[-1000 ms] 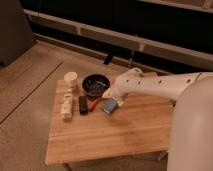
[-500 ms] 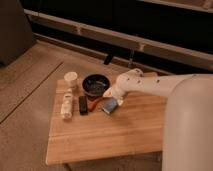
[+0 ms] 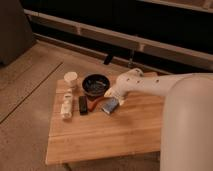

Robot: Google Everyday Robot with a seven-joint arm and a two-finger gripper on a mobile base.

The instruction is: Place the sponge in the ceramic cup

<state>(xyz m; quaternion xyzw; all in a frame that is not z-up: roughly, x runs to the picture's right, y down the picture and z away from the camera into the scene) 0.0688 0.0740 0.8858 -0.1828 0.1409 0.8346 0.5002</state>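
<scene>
Dark round bowl [image 3: 95,84] stands between cream ceramic cup [image 3: 70,77] and blue-grey rectangular sponge [image 3: 110,106], where the gripper [image 3: 113,99] rests, grip unclear. Sponge unmoved since earlier.

Probably a lab or office test space rather than a home: a speckled hard floor [image 3: 30,75], a dark wall [image 3: 165,25] with pale horizontal rails [image 3: 100,33], and a low wooden tabletop [image 3: 100,142]. The robot's claw [image 3: 112,98] hangs over the tabletop, near a bowl [image 3: 95,84].

The end effector [image 3: 112,98] is at the sponge [image 3: 110,106], before the bowl [image 3: 96,84]; the ceramic cup [image 3: 71,78] stands left of the bowl.
</scene>
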